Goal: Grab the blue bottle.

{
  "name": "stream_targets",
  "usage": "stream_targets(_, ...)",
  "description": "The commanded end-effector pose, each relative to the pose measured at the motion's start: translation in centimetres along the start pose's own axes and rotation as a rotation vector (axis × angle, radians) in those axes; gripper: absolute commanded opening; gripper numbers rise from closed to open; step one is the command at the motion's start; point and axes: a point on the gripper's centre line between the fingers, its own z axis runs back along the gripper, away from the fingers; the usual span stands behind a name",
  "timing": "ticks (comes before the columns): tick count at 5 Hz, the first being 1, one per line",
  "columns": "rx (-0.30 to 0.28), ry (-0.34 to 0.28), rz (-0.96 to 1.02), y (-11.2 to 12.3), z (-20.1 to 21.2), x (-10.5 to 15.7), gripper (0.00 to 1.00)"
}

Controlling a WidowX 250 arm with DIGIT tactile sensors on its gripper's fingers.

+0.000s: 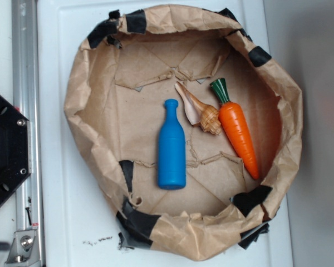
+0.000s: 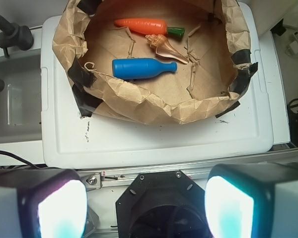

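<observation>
Tool (image 2: 145,208) fingers spread wide up close, so I'd drop straight onto the blue bottle (image 2: 141,68) mid-body, staying clear of the shell (image 2: 165,48) beside it.

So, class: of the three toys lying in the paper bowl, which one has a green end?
The carrot: orange with a green top. The blue bottle is all blue, the shell tan.

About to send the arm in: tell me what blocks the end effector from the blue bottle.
Only the paper bag's near wall rises between the open end effector and the blue bottle. The shell and carrot lie beyond it.
</observation>
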Motion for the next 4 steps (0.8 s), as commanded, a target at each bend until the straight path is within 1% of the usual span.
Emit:
stream_targets(1,0.0,0.0,0.0,0.0,0.0,0.0,1.0)
stream_targets(2,0.176,0.043,0.055,0.6,-1.2,4.5,1.0)
stream_targets(3,0.183,-0.036,0.309,0.7,-3.1,9.0,1.0)
stream_targets(4,0.162,-0.137,0.565,1.5,-7.4,12.7,1.0)
